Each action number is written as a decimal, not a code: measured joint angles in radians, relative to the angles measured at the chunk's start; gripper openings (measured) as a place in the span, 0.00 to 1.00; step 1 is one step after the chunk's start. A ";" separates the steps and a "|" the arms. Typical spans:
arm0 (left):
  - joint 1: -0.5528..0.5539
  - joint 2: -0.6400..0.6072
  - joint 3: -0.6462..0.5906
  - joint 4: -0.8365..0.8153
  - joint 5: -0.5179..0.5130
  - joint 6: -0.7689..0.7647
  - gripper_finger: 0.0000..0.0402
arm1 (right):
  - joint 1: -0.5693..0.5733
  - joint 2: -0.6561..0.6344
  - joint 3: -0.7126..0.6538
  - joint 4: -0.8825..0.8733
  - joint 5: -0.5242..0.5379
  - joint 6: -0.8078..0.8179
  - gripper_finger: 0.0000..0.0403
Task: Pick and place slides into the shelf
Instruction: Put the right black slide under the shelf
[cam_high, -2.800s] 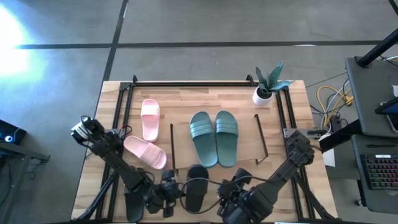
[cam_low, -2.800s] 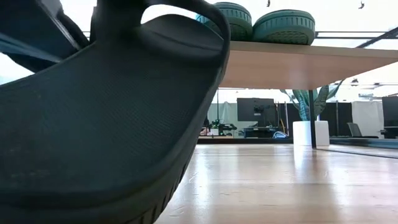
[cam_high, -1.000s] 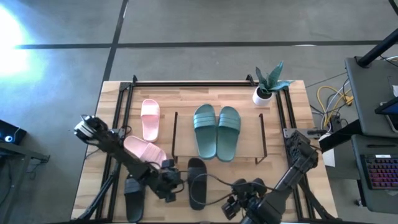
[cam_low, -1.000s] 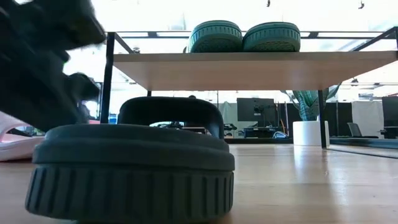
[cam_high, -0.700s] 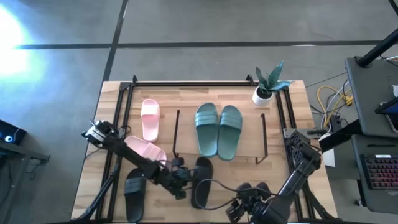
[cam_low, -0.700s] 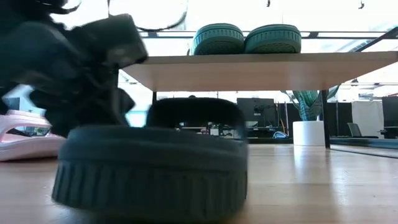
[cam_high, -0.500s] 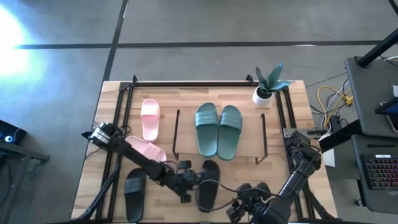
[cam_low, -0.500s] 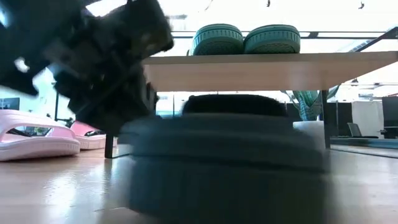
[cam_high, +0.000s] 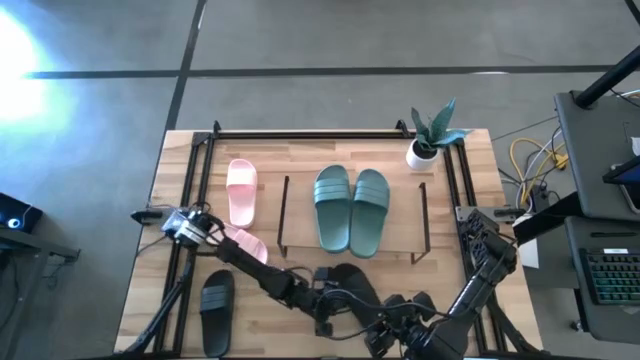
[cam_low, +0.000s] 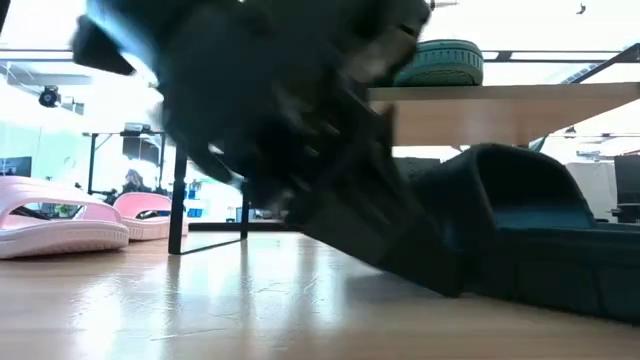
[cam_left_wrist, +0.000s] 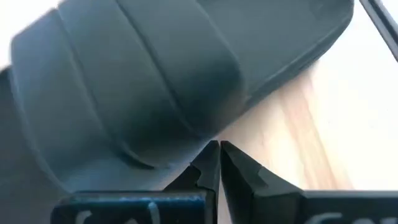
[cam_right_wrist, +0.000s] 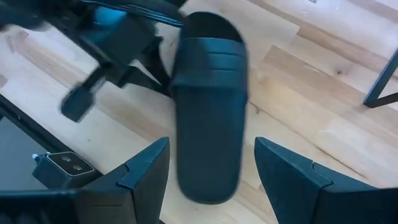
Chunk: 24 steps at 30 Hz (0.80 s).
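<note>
Partly hidden black slide (cam_high: 358, 285) beside closed left claw (cam_left_wrist: 219, 163), low view blurred.

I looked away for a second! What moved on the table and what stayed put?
The left gripper, fingers shut, has pushed one black slide sideways along the table's near edge, toward the right gripper, which waits part open well above the table. Nothing was grabbed. The two teal slides stayed on the shelf, and the pink slides and the other black slide didn't move.
</note>
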<state>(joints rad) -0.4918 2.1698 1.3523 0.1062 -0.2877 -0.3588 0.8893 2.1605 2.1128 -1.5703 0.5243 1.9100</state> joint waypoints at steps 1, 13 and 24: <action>0.007 0.006 0.016 -0.026 0.000 -0.001 0.00 | 0.002 0.000 0.000 0.000 -0.001 0.005 0.56; 0.054 -0.009 0.052 -0.246 -0.185 -0.054 0.00 | 0.022 0.000 -0.012 -0.001 -0.008 0.027 0.56; 0.088 -0.009 0.056 -0.198 -0.232 -0.043 0.00 | 0.023 0.000 -0.029 -0.001 -0.008 0.025 0.56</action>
<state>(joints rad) -0.4033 2.1612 1.4080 -0.0914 -0.5198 -0.4019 0.9119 2.1609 2.0842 -1.5713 0.5167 1.9351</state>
